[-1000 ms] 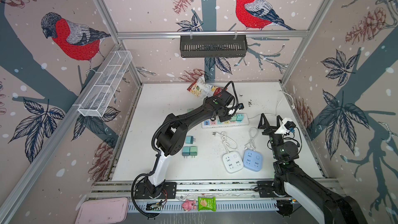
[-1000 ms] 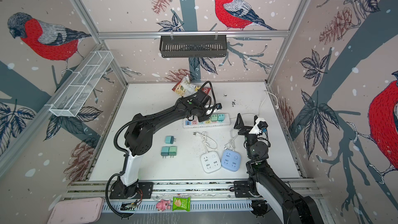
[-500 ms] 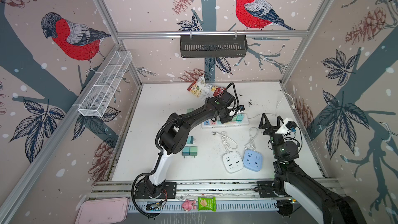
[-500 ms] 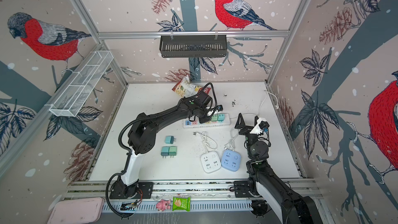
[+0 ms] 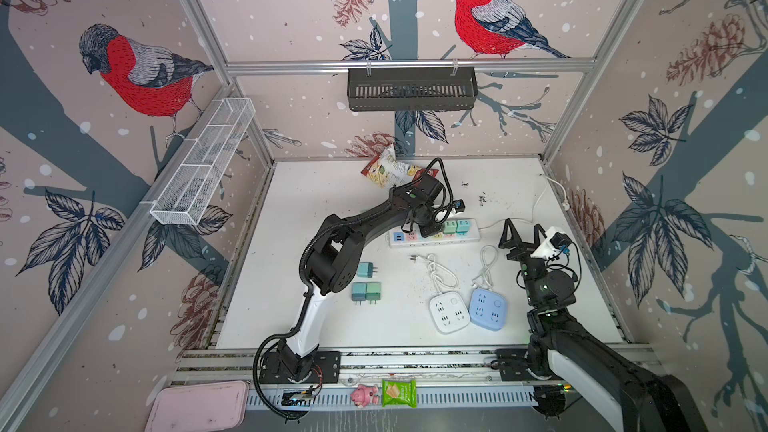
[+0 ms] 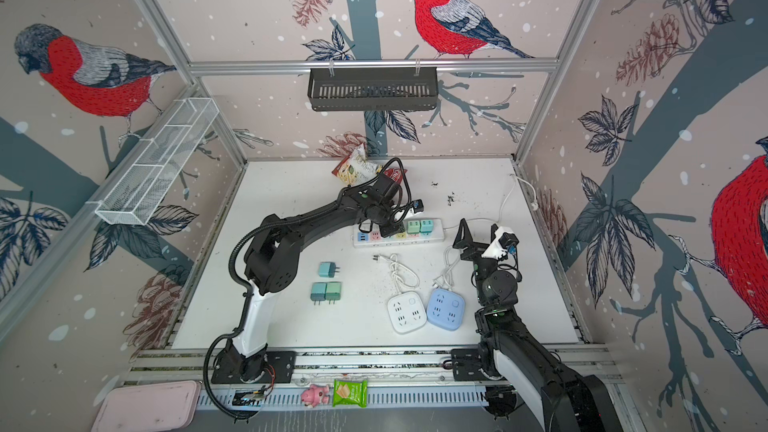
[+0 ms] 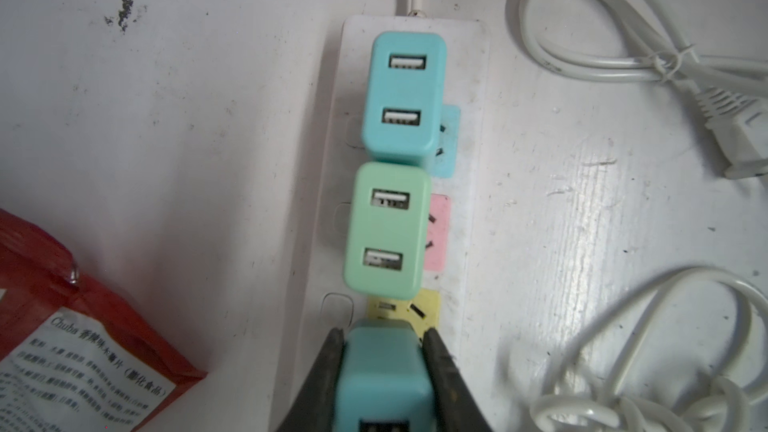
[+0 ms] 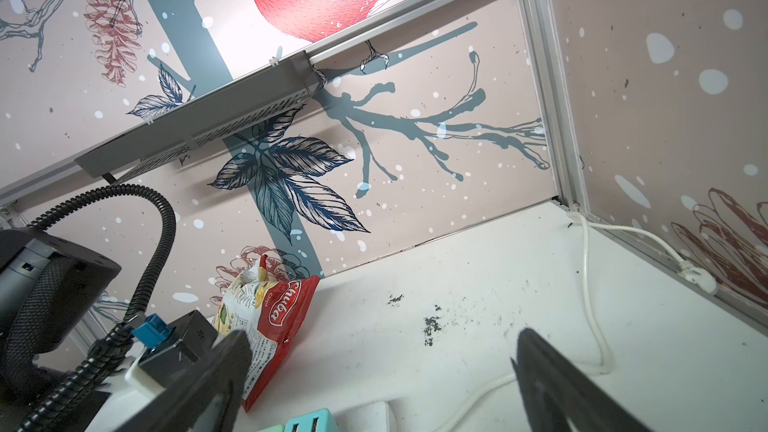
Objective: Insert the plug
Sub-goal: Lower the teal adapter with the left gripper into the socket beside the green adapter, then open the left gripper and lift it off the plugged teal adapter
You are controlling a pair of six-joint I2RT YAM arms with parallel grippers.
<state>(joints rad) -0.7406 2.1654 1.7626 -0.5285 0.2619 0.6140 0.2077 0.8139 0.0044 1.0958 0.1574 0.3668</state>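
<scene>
My left gripper (image 7: 382,336) is shut on a teal USB plug (image 7: 384,371), one finger on each side of it. The plug stands over the yellow socket (image 7: 428,311) of the white power strip (image 7: 473,218); its prongs are hidden. A green plug (image 7: 386,230) and another teal plug (image 7: 403,93) sit in the neighbouring sockets. In both top views the left gripper (image 5: 430,231) (image 6: 390,231) is down on the strip (image 5: 473,234) (image 6: 438,230). My right gripper (image 5: 523,228) (image 6: 478,228) (image 8: 382,338) hangs open and empty to the strip's right.
Three loose teal and green plugs (image 5: 366,284) lie near the left arm's elbow. A white cube socket (image 5: 449,312) and a blue one (image 5: 487,308) lie in front with coiled cables (image 5: 440,272). A red chip bag (image 5: 392,170) lies behind the strip.
The left arm's elbow has shifted slightly while its gripper stays over the strip with the plug. The right arm has not moved.
</scene>
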